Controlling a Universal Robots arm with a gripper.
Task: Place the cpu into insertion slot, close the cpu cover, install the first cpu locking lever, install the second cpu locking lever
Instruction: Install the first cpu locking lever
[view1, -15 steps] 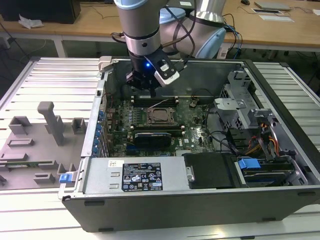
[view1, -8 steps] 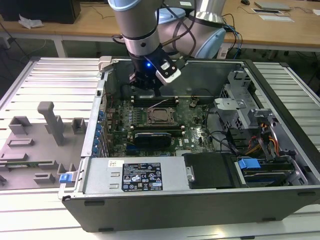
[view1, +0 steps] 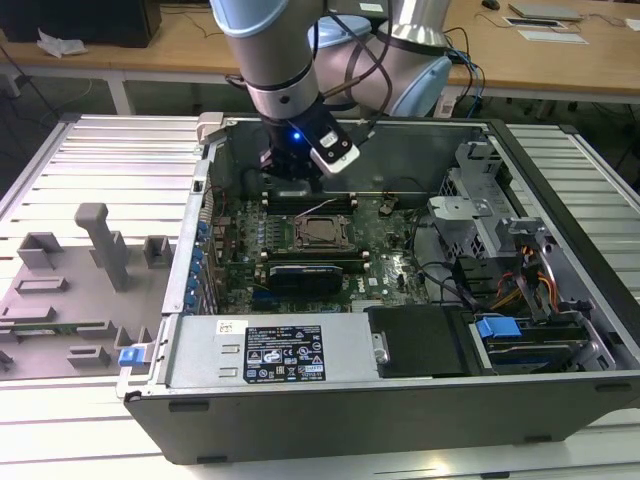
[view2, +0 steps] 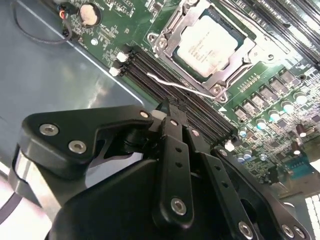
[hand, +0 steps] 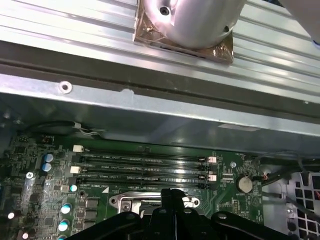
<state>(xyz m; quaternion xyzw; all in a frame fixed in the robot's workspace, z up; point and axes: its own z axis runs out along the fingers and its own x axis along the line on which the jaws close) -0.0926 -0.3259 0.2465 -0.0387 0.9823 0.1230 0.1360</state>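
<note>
The cpu (view2: 210, 45), a pale metal square, lies in the insertion slot (view1: 300, 225) in the middle of the green motherboard. The cpu cover (view2: 187, 67), a silvery frame, lies flat around it. A thin silvery locking lever (view2: 175, 85) juts out along the socket's edge, over the black memory slots. My gripper (view2: 167, 107) hangs above those memory slots, just beyond the socket on the side toward the case's back wall, with its fingers together and nothing between them. It also appears in the exterior view (view1: 290, 175) and in the first wrist view (hand: 172, 192).
The open computer case (view1: 560, 390) walls in the board. The memory slots (hand: 142, 167) run between the socket and the back wall. A labelled metal box (view1: 270, 350) and a drive bay with blue tabs (view1: 500, 328) line the front. A grey fixture (view1: 95, 270) stands at the exterior view's left.
</note>
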